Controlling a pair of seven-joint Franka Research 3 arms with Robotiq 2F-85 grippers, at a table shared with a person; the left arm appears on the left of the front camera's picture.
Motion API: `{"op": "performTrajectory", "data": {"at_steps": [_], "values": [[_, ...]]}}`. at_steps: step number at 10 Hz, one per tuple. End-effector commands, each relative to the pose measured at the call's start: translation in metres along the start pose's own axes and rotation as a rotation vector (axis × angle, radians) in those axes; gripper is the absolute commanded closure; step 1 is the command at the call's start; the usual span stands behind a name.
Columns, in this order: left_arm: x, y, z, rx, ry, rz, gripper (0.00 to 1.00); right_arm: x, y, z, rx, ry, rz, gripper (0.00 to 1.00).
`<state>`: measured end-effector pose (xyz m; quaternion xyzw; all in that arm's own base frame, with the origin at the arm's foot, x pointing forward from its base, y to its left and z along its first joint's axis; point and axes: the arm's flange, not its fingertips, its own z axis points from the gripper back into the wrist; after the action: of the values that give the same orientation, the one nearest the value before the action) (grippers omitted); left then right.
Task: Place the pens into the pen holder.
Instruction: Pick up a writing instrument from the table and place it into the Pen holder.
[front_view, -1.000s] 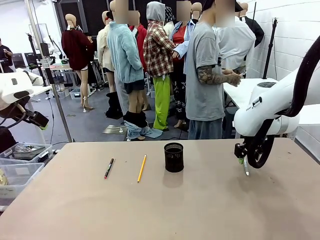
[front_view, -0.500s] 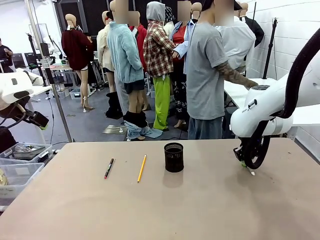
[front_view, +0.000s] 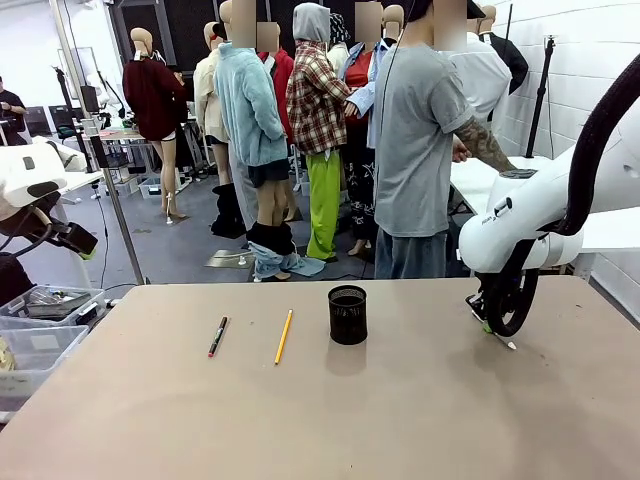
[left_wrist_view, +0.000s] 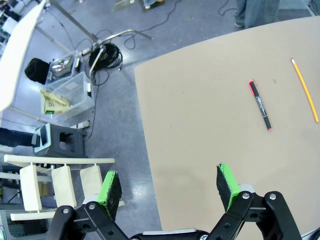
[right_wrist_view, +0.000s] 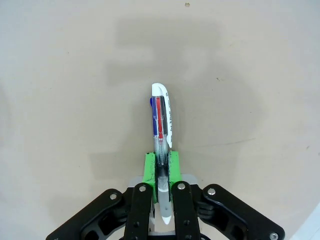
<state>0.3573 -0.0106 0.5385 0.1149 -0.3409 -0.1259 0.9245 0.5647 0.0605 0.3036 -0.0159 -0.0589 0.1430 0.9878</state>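
Clamping whitish pen (right_wrist_view: 162, 115), right gripper (right_wrist_view: 161, 164) (seemingly at table (right_wrist_view: 60, 75)).

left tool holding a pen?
No, the left tool is open with nothing between its fingers; the dark pen lies apart from it.

The room is bright and evenly lit from overhead, with no harsh glare on the matte table (front_view: 300, 420). The pen holder (front_view: 348, 314) throws a soft, pale shadow toward the near side. The front view is crisp close in and softer far back. The 2 wrist views are sharp. The left one bows the table's edge into a curve, and the right one shows faint, blurry-edged shadows beyond the white pen (right_wrist_view: 161, 120).
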Motion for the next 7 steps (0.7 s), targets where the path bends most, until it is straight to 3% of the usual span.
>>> {"op": "performTrajectory", "data": {"at_steps": [1, 4, 5, 7], "values": [[0.001, 0.000, -0.001, 0.008, -0.009, 0.001, 0.00, -0.009, 0.013, 0.006, 0.012, -0.031, 0.082, 1.00], [0.001, 0.000, -0.001, 0.008, -0.009, 0.001, 0.00, -0.029, 0.037, 0.099, 0.211, -0.328, 0.388, 1.00], [0.001, 0.000, -0.001, 0.008, -0.009, 0.001, 0.00, -0.030, 0.045, 0.119, 0.198, -0.436, 0.475, 1.00], [0.001, 0.000, -0.001, 0.008, -0.009, 0.001, 0.00, -0.017, 0.065, 0.145, 0.359, -0.717, 0.712, 1.00]]}}
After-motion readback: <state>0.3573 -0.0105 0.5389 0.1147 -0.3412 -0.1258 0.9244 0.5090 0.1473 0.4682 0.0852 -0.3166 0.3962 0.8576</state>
